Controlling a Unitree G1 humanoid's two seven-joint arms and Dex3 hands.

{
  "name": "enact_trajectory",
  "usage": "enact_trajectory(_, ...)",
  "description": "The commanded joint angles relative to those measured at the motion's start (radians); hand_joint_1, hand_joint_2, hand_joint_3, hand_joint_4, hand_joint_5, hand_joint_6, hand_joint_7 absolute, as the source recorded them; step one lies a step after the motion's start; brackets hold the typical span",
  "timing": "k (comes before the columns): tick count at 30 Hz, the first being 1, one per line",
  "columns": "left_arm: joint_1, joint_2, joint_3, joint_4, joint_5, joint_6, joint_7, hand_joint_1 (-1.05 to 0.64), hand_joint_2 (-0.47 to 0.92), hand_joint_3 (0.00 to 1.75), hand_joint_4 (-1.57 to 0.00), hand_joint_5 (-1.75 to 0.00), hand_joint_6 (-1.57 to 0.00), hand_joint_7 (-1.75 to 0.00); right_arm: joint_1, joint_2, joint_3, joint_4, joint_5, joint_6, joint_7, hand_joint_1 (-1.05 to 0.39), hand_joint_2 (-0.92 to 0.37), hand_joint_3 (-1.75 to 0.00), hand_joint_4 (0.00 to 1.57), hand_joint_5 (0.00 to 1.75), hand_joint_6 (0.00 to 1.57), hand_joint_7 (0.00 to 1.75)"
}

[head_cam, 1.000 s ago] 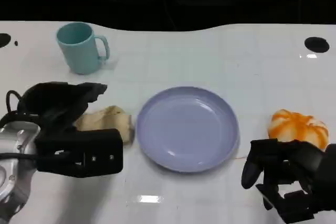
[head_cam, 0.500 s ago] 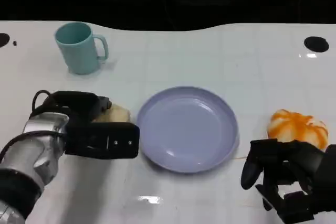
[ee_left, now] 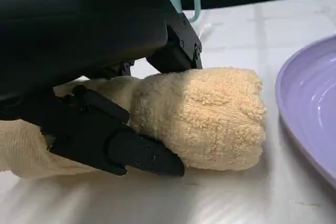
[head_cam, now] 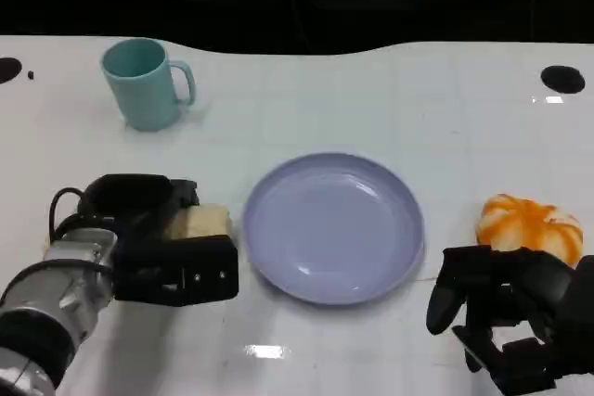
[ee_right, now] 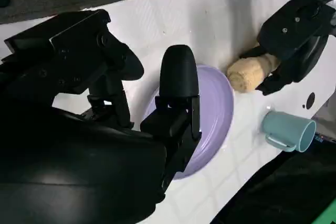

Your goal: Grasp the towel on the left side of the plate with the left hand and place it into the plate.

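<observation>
A rolled beige towel (head_cam: 206,222) lies on the white table just left of the lavender plate (head_cam: 332,227). My left hand (head_cam: 153,238) covers most of it, fingers closed around the roll. In the left wrist view the towel (ee_left: 210,116) is gripped between the black fingers (ee_left: 113,140), its free end pointing at the plate's rim (ee_left: 310,108). The right wrist view shows the towel (ee_right: 251,72) held by the left hand (ee_right: 294,40) beside the plate (ee_right: 215,114). My right hand (head_cam: 506,317) hovers over the table's front right, fingers apart and holding nothing.
A teal mug (head_cam: 141,83) stands at the back left. An orange and white object (head_cam: 529,226) lies right of the plate, just behind my right hand. Black round marks (head_cam: 560,79) sit near the far table edge.
My left hand has come down over the towel and closed its fingers around it. The towel has been squeezed into a tighter roll. The right hand has stayed put.
</observation>
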Motion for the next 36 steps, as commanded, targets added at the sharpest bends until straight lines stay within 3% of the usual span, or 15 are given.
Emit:
enact_trajectory(1, 0.025, 0.031, 0.038, -0.061, -0.034, -0.005, 0.055, -0.24, 0.91, 0.36, -0.78, -1.75, -0.52, -1.72, 0.002, -0.015, -0.012, -0.002, 0.005, -0.008, 0.004, 0.05, -0.57, -1.09, 0.68, 1.68, 0.70, 1.42)
enact_trajectory(4, 0.053, 0.041, 0.065, -0.117, -0.052, -0.018, 0.092, -0.23, 0.91, 0.26, -0.79, -1.75, -0.54, -1.74, 0.001, -0.019, -0.010, 0.004, -0.001, -0.022, 0.005, 0.05, -0.57, -1.09, 0.69, 1.68, 0.70, 1.42)
enact_trajectory(11, 0.114, 0.067, 0.118, -0.280, -0.067, 0.021, 0.120, -0.21, 0.91, 0.26, -0.83, -1.75, -0.55, -1.75, 0.003, -0.020, -0.011, -0.003, 0.001, -0.007, 0.004, 0.06, -0.58, -1.08, 0.69, 1.67, 0.70, 1.42)
enact_trajectory(15, 0.141, 0.065, 0.145, -0.405, -0.093, 0.047, 0.066, -0.21, 0.87, 0.43, -0.83, -1.75, -0.57, -1.75, 0.003, -0.022, -0.010, -0.009, 0.001, 0.005, 0.003, 0.06, -0.58, -1.08, 0.70, 1.68, 0.70, 1.42)
enact_trajectory(17, 0.152, 0.061, 0.145, -0.464, -0.105, 0.023, 0.047, -0.19, 0.72, 0.71, -0.83, -1.75, -0.59, -1.75, 0.002, -0.023, -0.009, -0.011, 0.000, 0.008, 0.002, 0.05, -0.59, -1.07, 0.69, 1.67, 0.70, 1.43)
enact_trajectory(20, 0.161, 0.048, 0.125, -0.547, -0.102, -0.003, 0.016, -0.20, 0.63, 0.85, -0.85, -1.75, -0.60, -1.75, 0.001, -0.023, -0.009, -0.005, 0.002, 0.001, 0.005, 0.05, -0.59, -1.06, 0.69, 1.67, 0.70, 1.43)
enact_trajectory(24, 0.160, 0.025, 0.096, -0.628, -0.084, 0.014, -0.055, -0.22, 0.63, 0.76, -0.82, -1.75, -0.62, -1.63, -0.002, -0.023, -0.005, -0.007, -0.002, 0.005, 0.002, 0.05, -0.59, -1.06, 0.69, 1.67, 0.70, 1.43)
enact_trajectory(28, 0.144, -0.021, 0.066, -0.629, -0.060, 0.026, -0.066, -0.19, 0.54, 0.89, -0.86, -1.75, -0.62, -1.74, -0.003, -0.022, -0.004, -0.007, -0.002, 0.001, 0.003, 0.05, -0.59, -1.06, 0.69, 1.67, 0.70, 1.43)
enact_trajectory(36, 0.102, -0.094, 0.015, -0.599, -0.045, 0.067, -0.150, -0.20, 0.52, 0.90, -0.87, -1.75, -0.61, -1.75, -0.003, -0.022, -0.007, -0.008, 0.004, 0.000, 0.006, 0.04, -0.57, -1.08, 0.69, 1.67, 0.69, 1.43)
